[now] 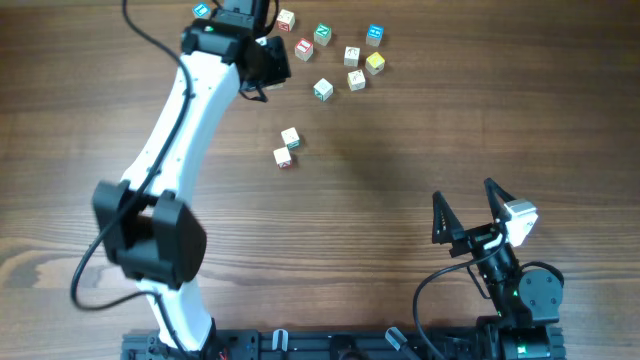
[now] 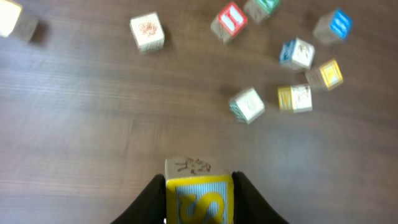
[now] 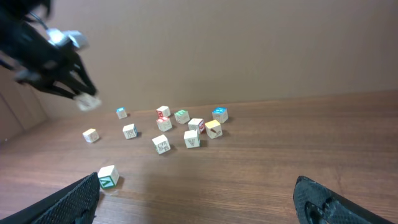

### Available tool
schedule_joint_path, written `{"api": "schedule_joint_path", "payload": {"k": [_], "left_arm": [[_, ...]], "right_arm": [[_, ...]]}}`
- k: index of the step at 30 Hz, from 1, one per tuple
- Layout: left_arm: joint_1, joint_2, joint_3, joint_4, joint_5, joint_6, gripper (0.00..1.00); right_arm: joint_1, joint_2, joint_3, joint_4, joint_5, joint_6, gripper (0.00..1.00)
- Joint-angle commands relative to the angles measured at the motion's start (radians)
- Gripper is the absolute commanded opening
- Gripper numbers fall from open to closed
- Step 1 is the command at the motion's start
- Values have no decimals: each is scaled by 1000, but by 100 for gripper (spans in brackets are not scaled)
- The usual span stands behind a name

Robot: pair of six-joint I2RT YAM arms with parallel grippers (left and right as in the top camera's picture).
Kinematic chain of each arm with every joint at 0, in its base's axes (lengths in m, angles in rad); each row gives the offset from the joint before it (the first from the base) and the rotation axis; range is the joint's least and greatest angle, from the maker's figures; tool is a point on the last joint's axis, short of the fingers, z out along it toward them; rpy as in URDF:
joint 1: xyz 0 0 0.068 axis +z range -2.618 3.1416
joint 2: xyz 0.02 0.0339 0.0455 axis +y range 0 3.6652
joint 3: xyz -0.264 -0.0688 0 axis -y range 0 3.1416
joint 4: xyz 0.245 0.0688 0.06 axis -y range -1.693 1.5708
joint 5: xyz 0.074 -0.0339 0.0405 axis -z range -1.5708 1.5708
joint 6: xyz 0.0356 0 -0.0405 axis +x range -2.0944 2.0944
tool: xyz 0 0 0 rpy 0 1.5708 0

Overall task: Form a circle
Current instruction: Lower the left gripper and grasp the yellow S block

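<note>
Left gripper point(image 2: 199, 202) pinches a yellow-and-blue cube point(image 2: 198, 198). Right gripper point(image 1: 468, 208) stands spread wide and empty, well apart. The circle point(image 1: 351, 56), here only a loose cluster of cubes, lies at the table's point(image 1: 420, 130) far edge, beside the left gripper.

Two marks can be read in the left wrist view. At 6 o'clock, at the bottom edge, the striped cube point(image 2: 198, 198) shows a big yellow letter, seemingly an S, on pale blue stripes inside a yellow frame. The dark scribble on its top face cannot be read. At about 12 o'clock the red cube point(image 2: 231, 18) carries a white mark like a capital I. The blue cube point(image 2: 339, 23) at 1 o'clock and the yellow cube point(image 2: 329, 73) at 2 o'clock bear blurred, unreadable marks. In the other views most marks are too small to read.
</note>
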Motion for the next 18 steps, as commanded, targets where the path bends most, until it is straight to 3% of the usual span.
{"api": "schedule_joint_path", "payload": {"k": [1, 6, 18], "left_arm": [[-17, -90, -5, -95, 20, 0, 25], [-105, -105, -5, -190, 19, 1, 25], [-292, -103, -5, -243, 18, 0, 27]], "right_arm": [[5, -8, -1, 5, 9, -6, 100], [5, -8, -1, 5, 9, -5, 100], [5, -8, -1, 5, 9, -6, 100]]}}
